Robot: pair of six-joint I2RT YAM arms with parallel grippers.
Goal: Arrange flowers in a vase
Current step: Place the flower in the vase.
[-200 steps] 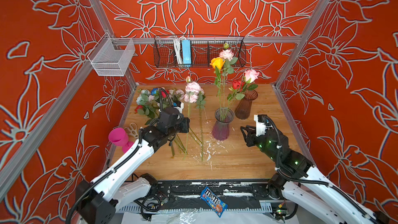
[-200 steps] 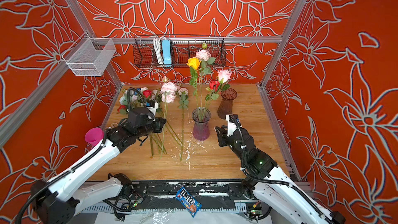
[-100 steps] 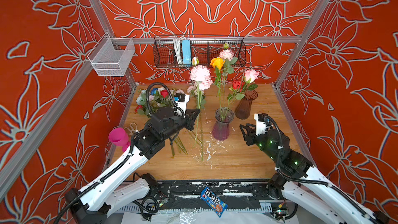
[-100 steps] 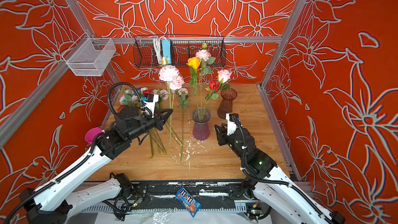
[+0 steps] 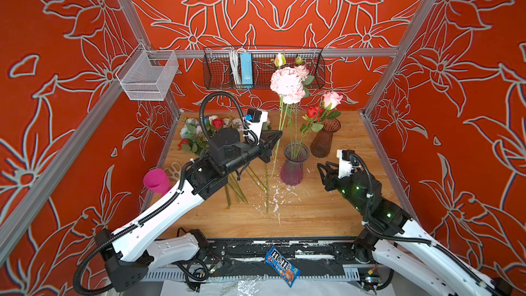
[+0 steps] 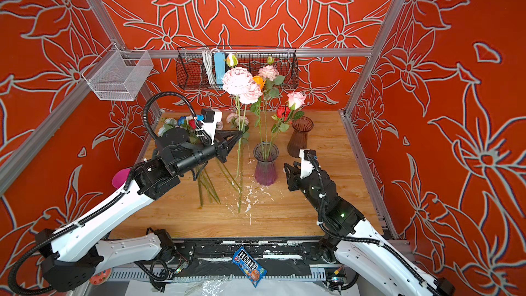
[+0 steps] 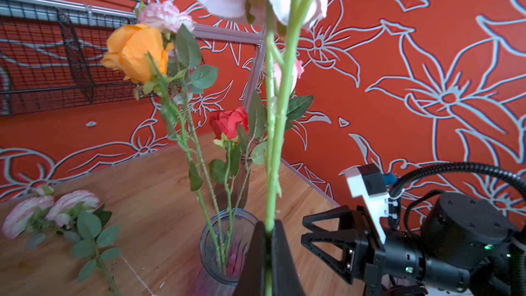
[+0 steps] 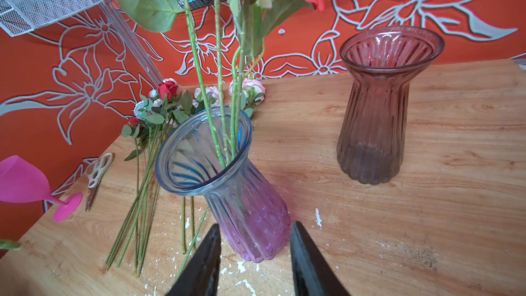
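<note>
Glass, ribbed lengthwise and shading from blue at the flared rim to purple at the foot, forms the purple vase (image 5: 293, 166) near the middle of the wooden table (image 5: 313, 217). Thorny green stems stand in it, carrying an orange rose (image 7: 136, 52), a red rose (image 5: 313, 111) and a pink rose (image 5: 331, 99).

The left pincer (image 5: 274, 138) is clamped tight on the smooth green stem of a pink flower (image 5: 286, 84) with two full, ruffled blooms. The stem is held almost upright just beside the vase, with its lower end outside the rim. Whether that end touches the table I cannot tell.

The right pincer (image 8: 254, 226) has its black, wedge-shaped fingers apart with nothing between them. It is held well above the table to the right of the purple vase, not touching it.

Just beyond the purple vase, toward the right, stands a brown vase (image 8: 373, 126) of the same ribbed glass. Loose flowers (image 8: 159, 103) lie in a bundle on the left arm's side, with their stems pointing toward the front. Near them are cream-handled scissors (image 8: 98, 170) and a pink plastic goblet (image 8: 20, 180). White flecks (image 5: 274, 195) dot the wood.

A blue candy bag (image 5: 281, 269) reading "m&m's" lies on the black rail in front of the table. A black wire basket (image 5: 263, 66) hangs on the back wall, and a white mesh basket (image 5: 148, 78) hangs at the corner.
</note>
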